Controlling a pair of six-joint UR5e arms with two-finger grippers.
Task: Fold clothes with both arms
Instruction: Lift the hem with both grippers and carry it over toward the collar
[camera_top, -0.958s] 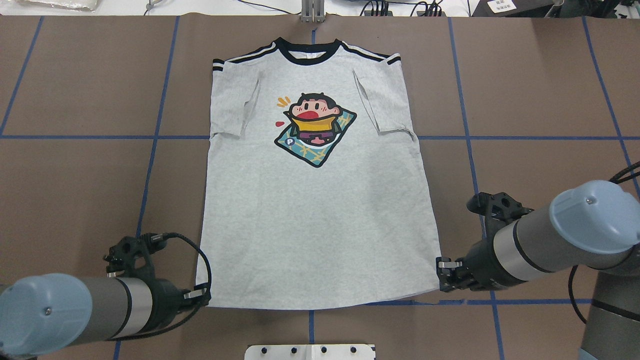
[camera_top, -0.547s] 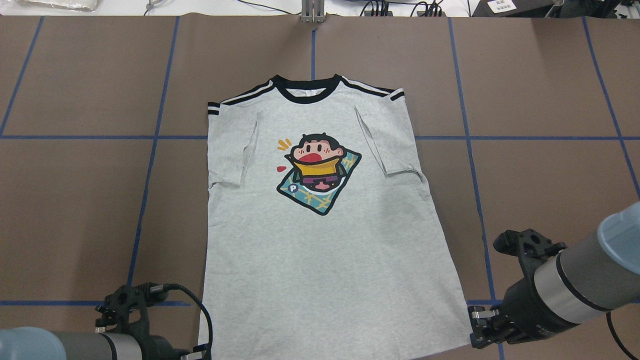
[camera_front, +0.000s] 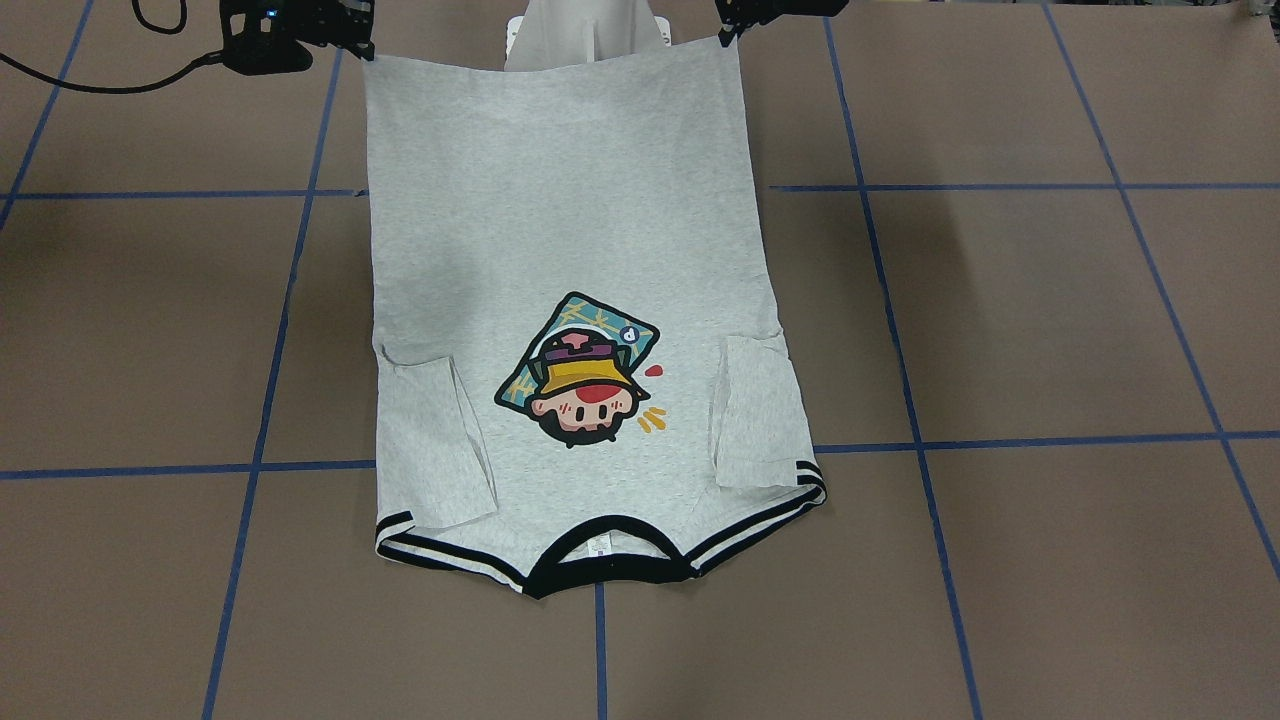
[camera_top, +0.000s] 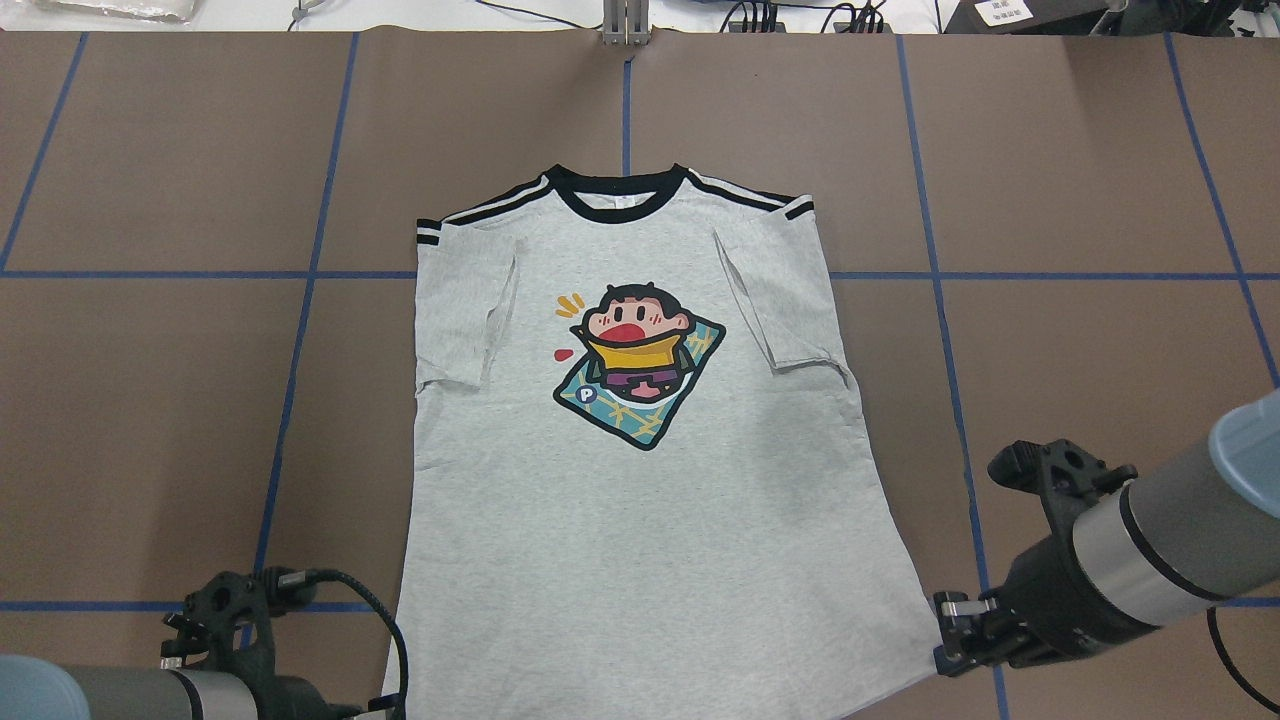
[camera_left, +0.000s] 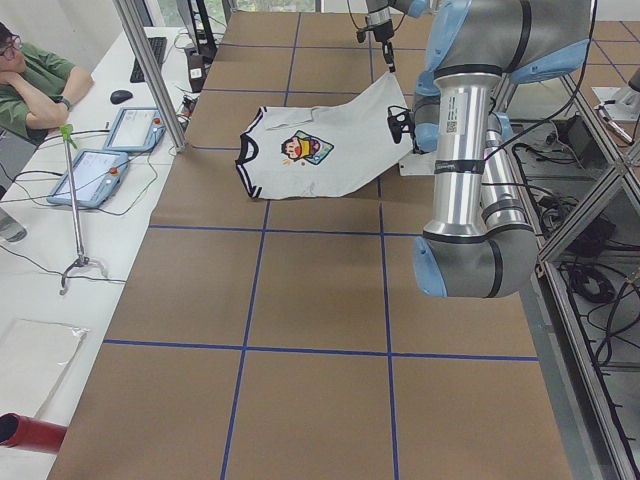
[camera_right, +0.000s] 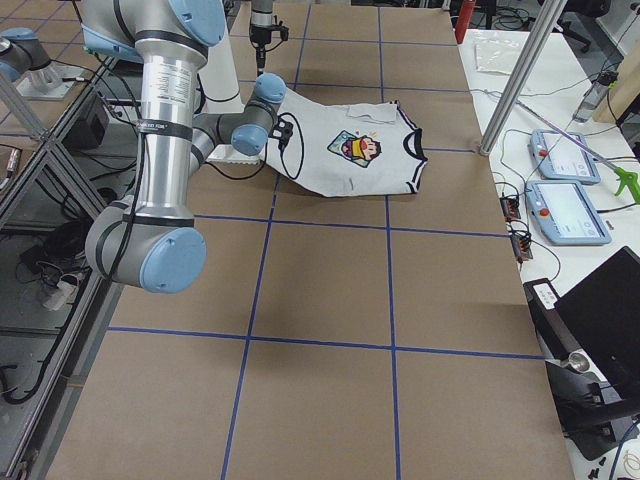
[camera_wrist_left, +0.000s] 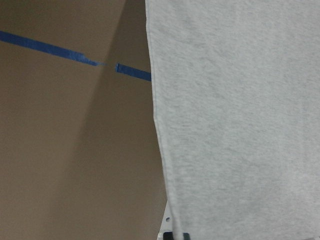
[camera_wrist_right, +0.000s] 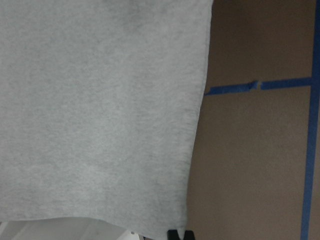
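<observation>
At the near hem corners, sensible holds, the left gripper (camera_front: 730, 28) and right gripper (camera_top: 945, 650) pinched the light, limp T-shirt (camera_top: 620, 520).

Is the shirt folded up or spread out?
Mostly spread out: the T-shirt lies picture up, only its sleeves folded inward, hem end lifted off the table.

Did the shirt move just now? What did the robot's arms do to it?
The shirt slid across the table toward the robot. The left gripper and the right gripper pulled back, each with its jaws clamped on a bottom corner, dragging the shirt along. Same as before: both corners held, sleeves folded in, cartoon print facing up.
</observation>
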